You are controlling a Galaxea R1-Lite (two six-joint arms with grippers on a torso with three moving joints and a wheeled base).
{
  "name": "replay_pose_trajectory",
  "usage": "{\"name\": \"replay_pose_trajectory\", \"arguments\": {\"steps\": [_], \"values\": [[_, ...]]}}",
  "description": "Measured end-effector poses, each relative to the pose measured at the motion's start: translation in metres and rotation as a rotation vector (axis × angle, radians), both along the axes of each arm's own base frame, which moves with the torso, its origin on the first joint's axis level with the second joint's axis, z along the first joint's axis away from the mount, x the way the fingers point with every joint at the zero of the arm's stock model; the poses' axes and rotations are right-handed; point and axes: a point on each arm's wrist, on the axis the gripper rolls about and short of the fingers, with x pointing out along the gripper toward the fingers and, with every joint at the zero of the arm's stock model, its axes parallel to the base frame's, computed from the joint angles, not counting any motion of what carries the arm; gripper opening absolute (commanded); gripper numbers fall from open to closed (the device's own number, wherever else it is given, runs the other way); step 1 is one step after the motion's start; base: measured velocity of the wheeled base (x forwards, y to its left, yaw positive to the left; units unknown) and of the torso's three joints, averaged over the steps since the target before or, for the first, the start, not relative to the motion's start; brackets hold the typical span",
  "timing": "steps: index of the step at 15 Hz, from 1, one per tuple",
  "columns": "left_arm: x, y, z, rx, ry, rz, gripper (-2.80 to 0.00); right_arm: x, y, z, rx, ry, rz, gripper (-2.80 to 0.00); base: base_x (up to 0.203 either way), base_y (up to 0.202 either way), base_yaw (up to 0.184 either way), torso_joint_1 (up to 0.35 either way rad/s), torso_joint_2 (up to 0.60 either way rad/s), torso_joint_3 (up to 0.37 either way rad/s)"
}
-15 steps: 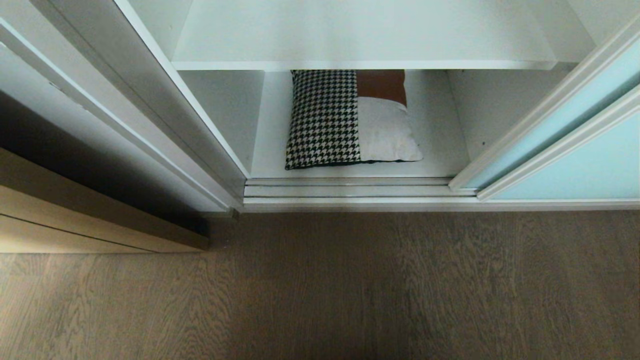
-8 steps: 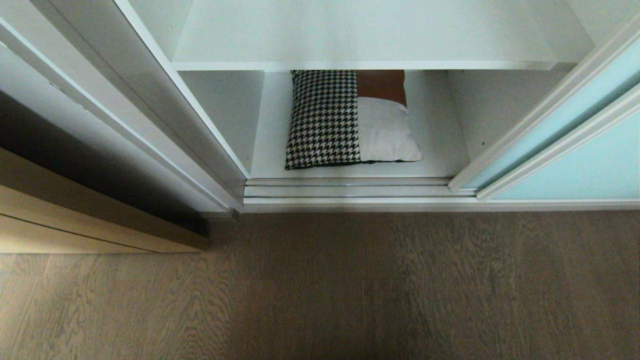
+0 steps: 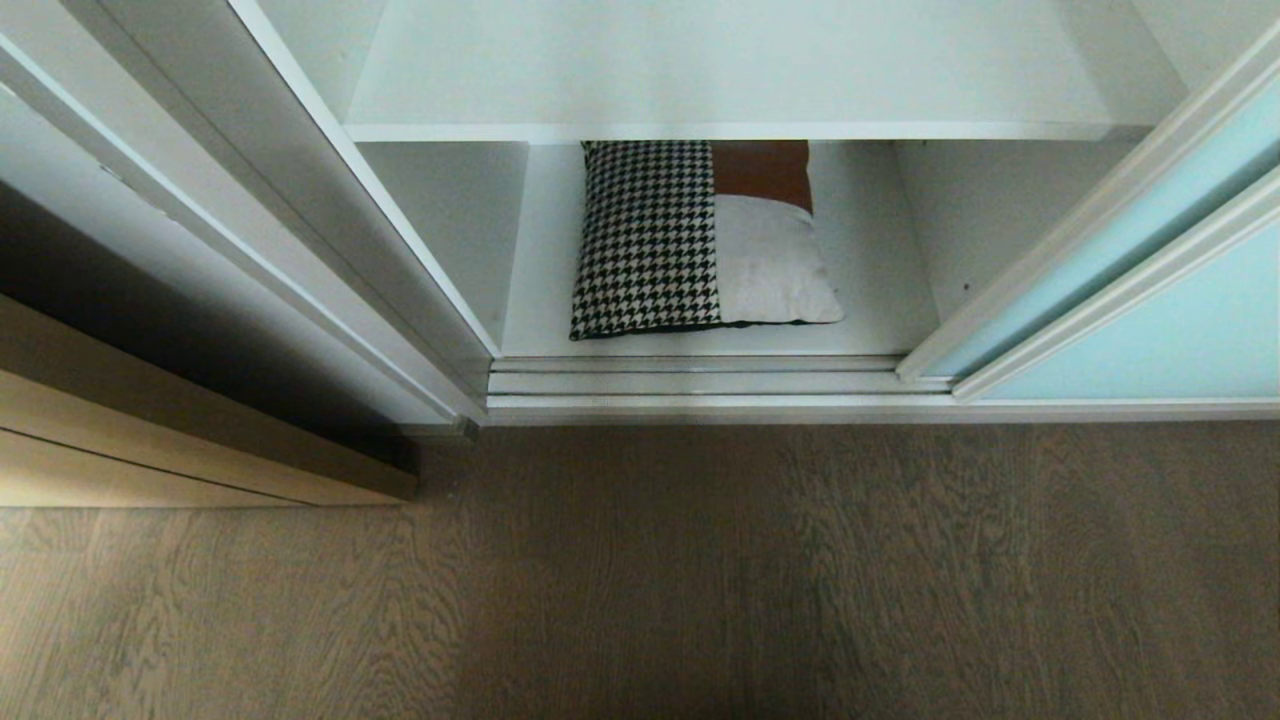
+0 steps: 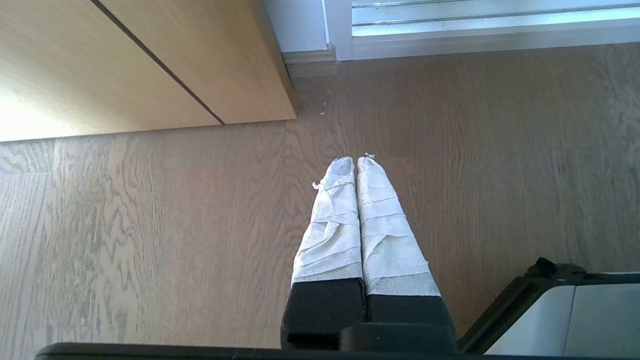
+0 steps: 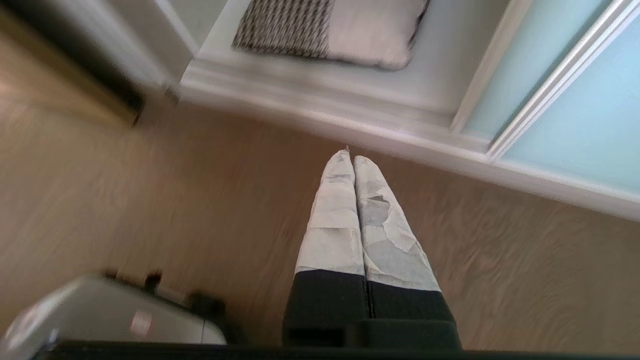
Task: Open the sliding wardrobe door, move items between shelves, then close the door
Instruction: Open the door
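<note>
Head view: wood-grain floor (image 3: 700,580), grey-brown, matte, runs up to the wardrobe sill. Silvery track (image 3: 690,382) lies along the sill. Door (image 3: 1180,330), pale aqua frosted glass in a thin white metal frame, stands slid to the right of the open compartment. Inside, low shelf (image 3: 880,290), flat plain white board, carries one cushion (image 3: 700,240) just behind the track: black-and-white houndstooth on its left half, plain cream textured cloth on its right, a brown patch at its far right corner. Above the cushion, upper shelf (image 3: 730,80), white, thin front edge, bare. Left of the compartment a light oak panel (image 3: 150,440) meets the floor. Neither arm shows here.

Left wrist view: left pincer (image 4: 356,160) closed, both fingers wrapped in wrinkled pale tape, tips together, holding nothing, hanging over the floor well short of the track. The oak panel's corner lies beyond the tips, with a dark seam line across it.

Right wrist view: right pincer (image 5: 348,156) closed, same taped fingers, empty, over the floor near the sill. Beyond it lie the cushion, soft and slightly puffed, and the aqua door. Picture is blurred.
</note>
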Motion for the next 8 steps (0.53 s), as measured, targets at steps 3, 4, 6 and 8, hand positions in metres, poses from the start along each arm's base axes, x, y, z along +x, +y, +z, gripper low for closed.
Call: {"name": "replay_pose_trajectory", "arguments": {"steps": [3,4,6,8], "values": [[0.0,0.0,0.0,0.0,0.0,0.001,-2.8,0.001,-0.001,-0.041,-0.005,0.038,-0.015,-2.8,0.0,0.0,0.0,0.0,0.0,0.0],[0.0,0.0,0.0,-0.001,0.0,0.001,-2.8,0.0,-0.001,-0.054,-0.005,0.047,-0.029,-2.8,0.0,0.0,0.0,0.0,0.0,0.0],[0.0,0.0,0.0,-0.001,0.0,0.0,-2.8,-0.006,-0.001,-0.075,-0.001,0.069,-0.046,-2.8,0.0,0.0,0.0,0.0,0.0,0.0],[0.0,0.0,0.0,-0.001,0.0,0.0,-2.8,-0.012,-0.001,-0.089,0.057,0.162,-0.052,-2.8,0.0,0.0,0.0,0.0,0.0,0.0]]}}
